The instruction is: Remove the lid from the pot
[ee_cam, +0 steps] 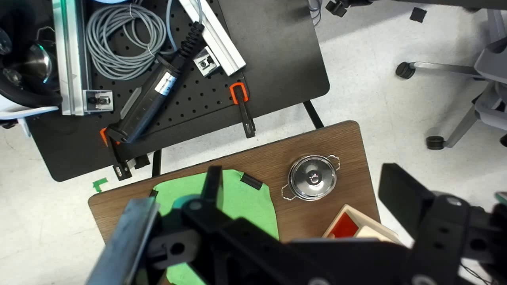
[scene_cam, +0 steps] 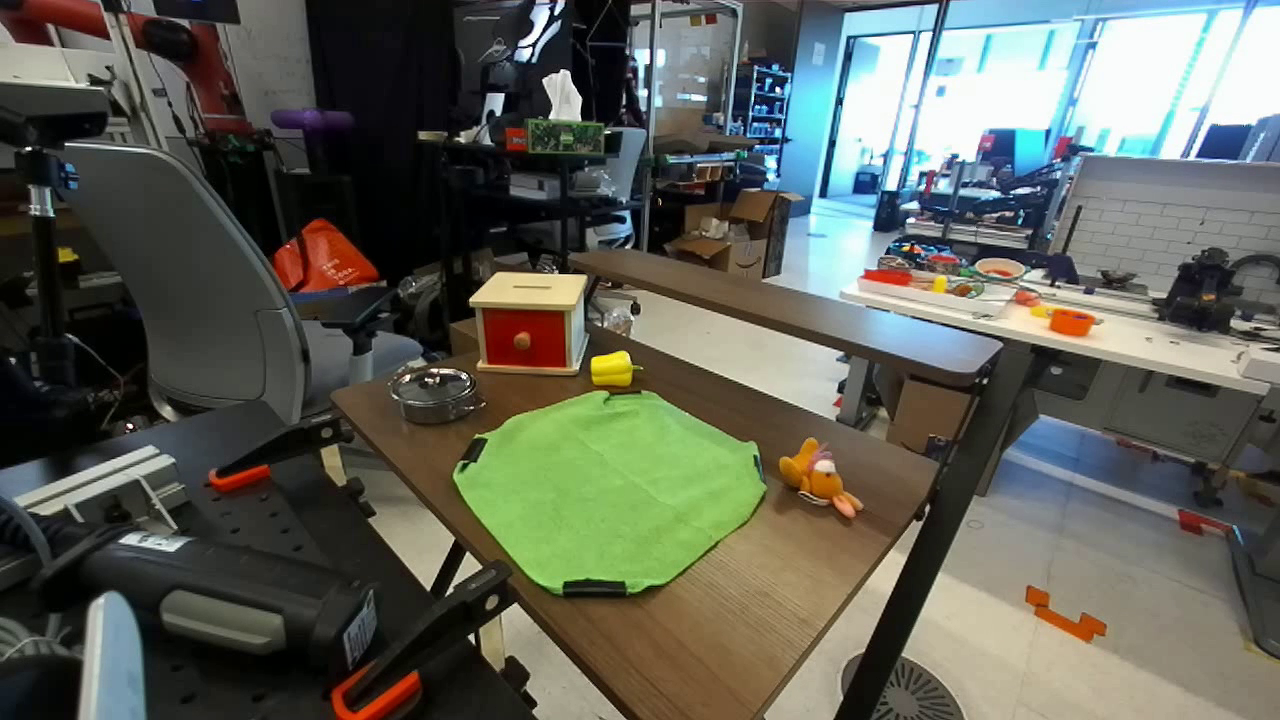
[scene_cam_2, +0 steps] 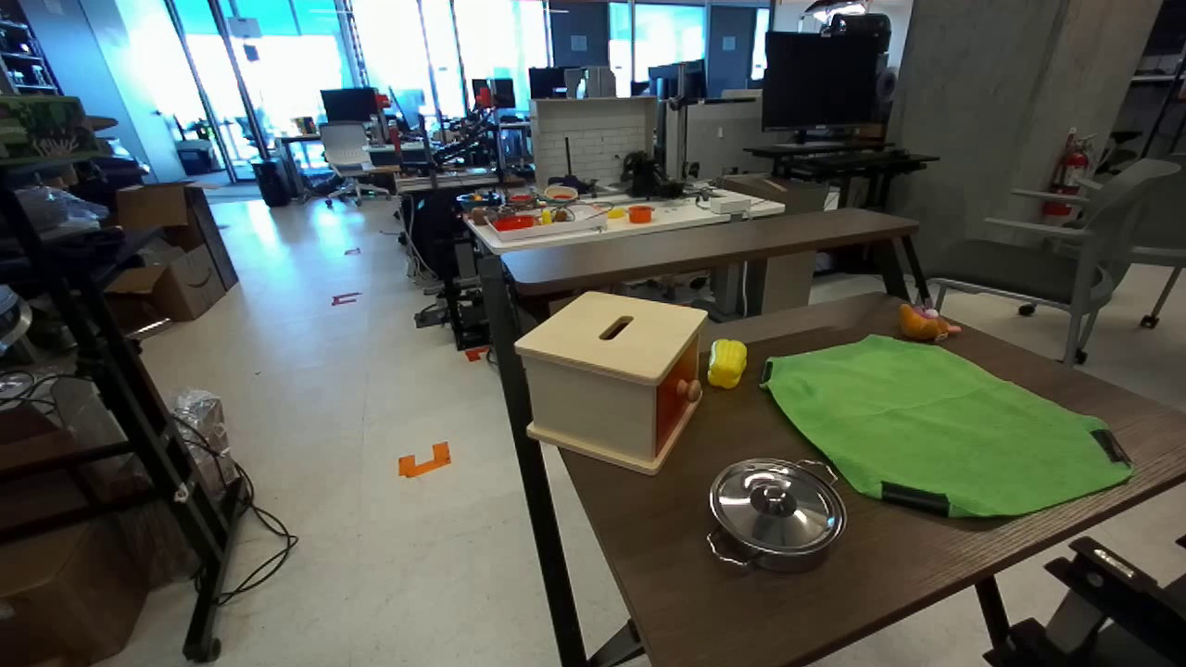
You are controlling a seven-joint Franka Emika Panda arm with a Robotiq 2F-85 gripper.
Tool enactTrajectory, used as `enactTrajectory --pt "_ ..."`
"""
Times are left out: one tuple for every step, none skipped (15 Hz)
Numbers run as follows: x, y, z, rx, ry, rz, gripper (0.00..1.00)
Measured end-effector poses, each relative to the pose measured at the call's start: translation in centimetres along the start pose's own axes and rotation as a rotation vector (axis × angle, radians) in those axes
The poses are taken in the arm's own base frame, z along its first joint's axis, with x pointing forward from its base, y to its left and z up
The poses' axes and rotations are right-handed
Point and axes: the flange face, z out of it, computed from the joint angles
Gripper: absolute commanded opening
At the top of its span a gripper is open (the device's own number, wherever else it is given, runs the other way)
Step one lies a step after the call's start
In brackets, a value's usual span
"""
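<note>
The pot (scene_cam: 437, 412) is small, round and silvery, with two wire handles. It stands upright near the table's corner and also shows in an exterior view (scene_cam_2: 795, 560) and the wrist view (ee_cam: 294, 188). The shiny lid (scene_cam: 434, 380) with its central knob lies flat on the pot, covering its opening. The lid is also seen in an exterior view (scene_cam_2: 776, 506) and the wrist view (ee_cam: 314, 177). My gripper (ee_cam: 304, 178) is wide open and empty, high above the table. The pot appears between its fingers, well below them. The gripper is outside both exterior views.
The red-and-cream box (scene_cam: 530, 325) stands close to the pot. A yellow pepper (scene_cam: 613, 369) lies beside the box. A green cloth (scene_cam: 610, 490) covers the table's middle. An orange toy (scene_cam: 820, 478) lies at its far side. A raised shelf (scene_cam_2: 713, 248) borders the table. A black bench (ee_cam: 277, 51) adjoins it.
</note>
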Motion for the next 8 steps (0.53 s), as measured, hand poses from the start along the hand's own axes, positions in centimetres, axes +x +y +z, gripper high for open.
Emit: enactTrajectory --pt "0.3 0.2 0.1 -0.001 -0.001 0.007 1.0" --pt "0.6 0.3 0.2 -0.003 -0.003 0.014 1.0" --pt "1.1 0.5 0.4 -0.009 -0.006 0.021 1.0" --pt "1.6 0.7 0.8 -0.021 -0.009 0.025 1.0" --pt "2.1 0.9 1.2 -0.044 -0.009 0.025 1.0" --pt "2.7 1.0 1.8 -0.072 -0.008 0.022 1.0" --pt "3.3 1.2 2.4 -0.102 -0.01 0.019 1.0" --pt "4.0 1.3 3.1 -0.132 -0.011 0.016 1.0"
